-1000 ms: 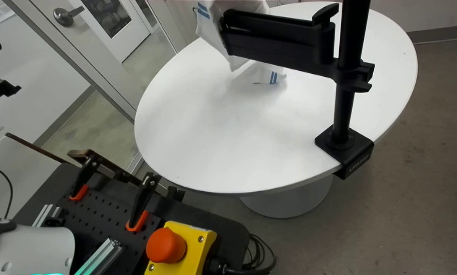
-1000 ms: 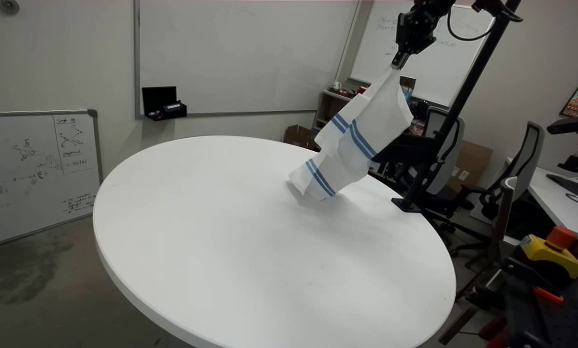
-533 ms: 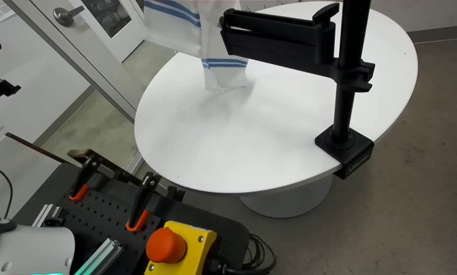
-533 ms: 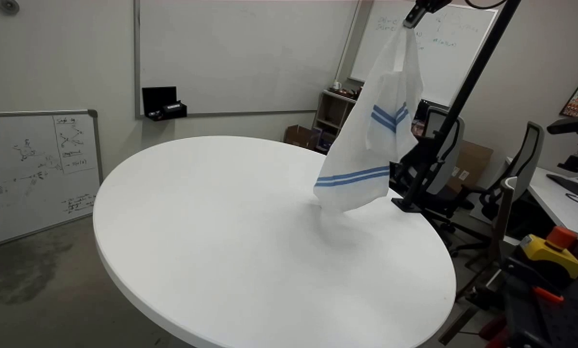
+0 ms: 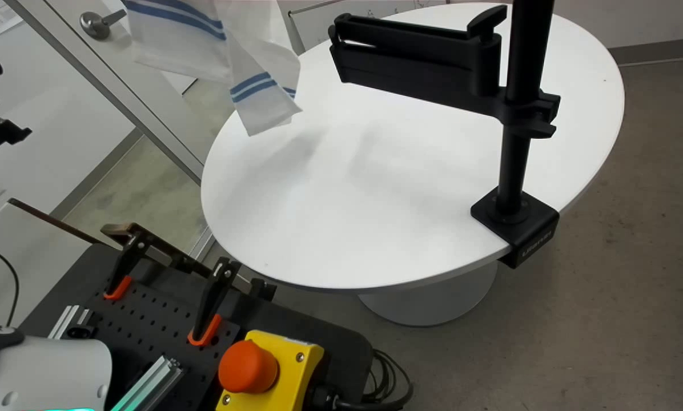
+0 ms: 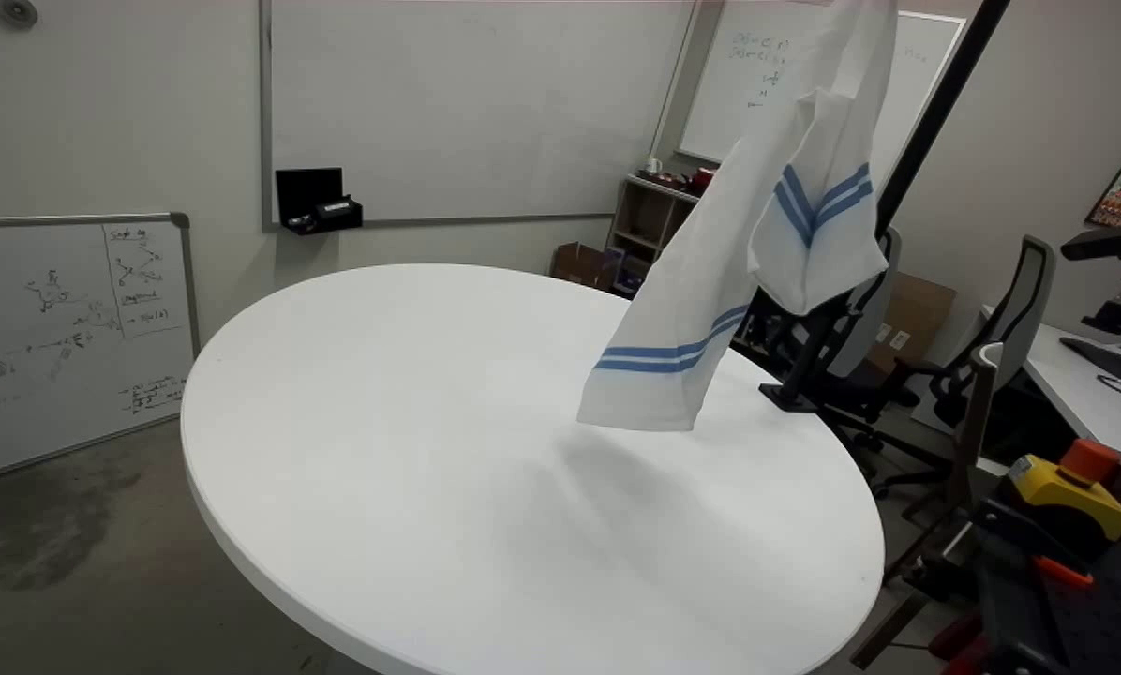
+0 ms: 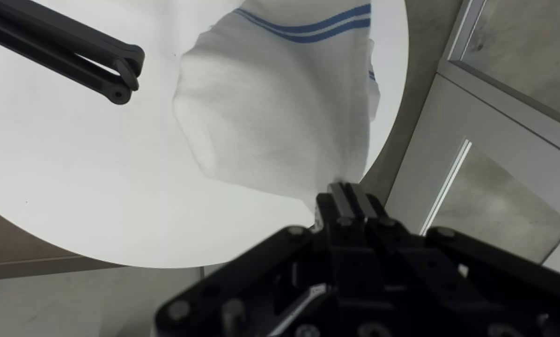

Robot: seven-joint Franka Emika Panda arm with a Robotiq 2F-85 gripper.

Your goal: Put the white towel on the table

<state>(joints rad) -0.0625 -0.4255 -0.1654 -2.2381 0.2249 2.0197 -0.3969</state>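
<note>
The white towel with blue stripes hangs in the air in both exterior views [image 5: 261, 85] [image 6: 682, 291]. Its lower edge is over the round white table [image 5: 376, 228], with a shadow beneath and apart from it. The table also shows in an exterior view [image 6: 411, 469]. In the wrist view, my gripper [image 7: 345, 186] is shut on the top of the towel [image 7: 280, 107], which spreads out below the fingertips over the table [image 7: 121, 187]. The gripper is out of frame in both exterior views, and the pinched part of the towel is mostly hidden between the fingers.
A black pole [image 5: 515, 165] is clamped to the table edge. Its folded black arm [image 5: 416, 63] reaches over the table and also shows in the wrist view [image 7: 92, 56]. A yellow emergency-stop box [image 5: 278, 371] sits on a dark cart beside the table.
The towel has risen off the table surface and swung left in an exterior view, away from the black arm. The gripper has gone up out of frame. The towel stays gripped.
</note>
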